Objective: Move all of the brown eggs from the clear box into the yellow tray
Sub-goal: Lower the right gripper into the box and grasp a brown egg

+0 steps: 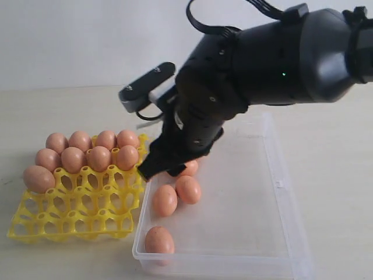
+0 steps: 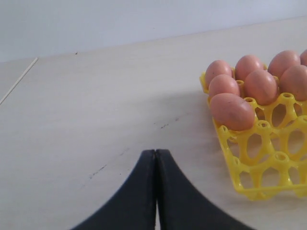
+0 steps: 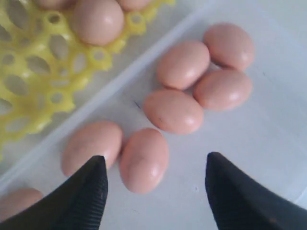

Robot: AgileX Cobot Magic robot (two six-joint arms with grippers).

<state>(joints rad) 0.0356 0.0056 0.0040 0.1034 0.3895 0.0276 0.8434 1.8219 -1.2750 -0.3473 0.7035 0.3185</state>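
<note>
Brown eggs (image 3: 172,111) lie in the clear box (image 1: 245,198) under the right gripper (image 3: 156,191), jaws apart, the nearest egg (image 3: 144,160) lengthwise square to their closing line.

Eggs (image 3: 144,159) between the black fingers (image 3: 81,196) are pinkish-brown, faintly speckled; tray (image 1: 76,213) bright yellow, box (image 1: 250,210) clear, table (image 2: 96,96) pale beige.
</note>
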